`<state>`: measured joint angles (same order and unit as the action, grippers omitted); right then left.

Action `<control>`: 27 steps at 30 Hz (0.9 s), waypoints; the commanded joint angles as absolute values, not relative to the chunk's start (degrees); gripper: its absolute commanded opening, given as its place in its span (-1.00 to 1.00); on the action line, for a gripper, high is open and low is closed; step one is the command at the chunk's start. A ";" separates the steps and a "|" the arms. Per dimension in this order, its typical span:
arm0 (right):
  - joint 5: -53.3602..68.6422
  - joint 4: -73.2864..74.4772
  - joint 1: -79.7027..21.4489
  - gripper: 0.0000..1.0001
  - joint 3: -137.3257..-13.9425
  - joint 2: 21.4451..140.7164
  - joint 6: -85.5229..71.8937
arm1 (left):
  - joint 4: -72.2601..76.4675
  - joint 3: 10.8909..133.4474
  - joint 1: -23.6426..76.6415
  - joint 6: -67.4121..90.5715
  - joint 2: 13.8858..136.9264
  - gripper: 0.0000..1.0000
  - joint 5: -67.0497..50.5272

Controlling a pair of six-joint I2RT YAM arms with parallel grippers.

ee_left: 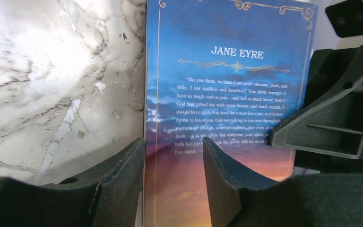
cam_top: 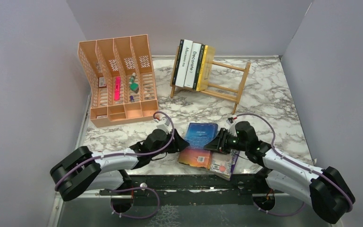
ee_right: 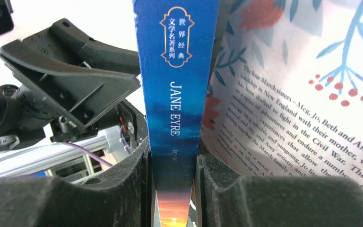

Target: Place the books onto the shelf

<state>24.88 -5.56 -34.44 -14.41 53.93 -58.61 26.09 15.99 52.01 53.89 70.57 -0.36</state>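
A blue-orange book (cam_top: 201,135) titled Jane Eyre rests tilted on a purple floral book (cam_top: 226,165) near the table's front edge. My right gripper (ee_right: 172,151) is shut on the blue-orange book (ee_right: 179,71), one finger against each face beside the spine; the purple floral book (ee_right: 302,94) lies just right of it. My left gripper (ee_left: 174,144) is open at the opposite edge of the blue-orange book (ee_left: 227,71), one finger beside the edge and one over the cover. The shelf (cam_top: 242,82) at the back holds black (cam_top: 180,61), white (cam_top: 192,64), dark green and yellow books upright at its left end.
An orange perforated file organiser (cam_top: 118,80) with small items stands at the back left. The two grippers (cam_top: 182,144) (cam_top: 216,143) face each other closely across the book. Grey walls close in the marble table (cam_top: 274,99) on three sides.
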 commanded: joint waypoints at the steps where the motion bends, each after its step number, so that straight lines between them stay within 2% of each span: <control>1: 18.93 -5.24 -34.29 -0.99 -19.98 52.44 -53.52 | 29.45 13.24 52.40 54.70 62.83 0.04 7.07; 5: 17.57 -0.34 -34.28 -0.99 -24.94 50.66 -48.85 | 25.49 11.37 52.34 52.76 52.58 0.28 11.96; 11: 11.72 12.45 -34.28 -0.99 -36.95 46.95 -39.69 | 6.25 16.46 52.35 47.75 38.08 0.64 22.82; 19: 1.71 20.85 -34.29 -0.99 -51.78 46.13 -31.23 | -10.19 25.56 52.36 41.62 30.15 0.71 28.81; 27: -13.60 24.53 -34.32 -0.99 -66.42 54.71 -26.32 | -15.81 32.02 52.31 37.40 33.60 0.75 31.05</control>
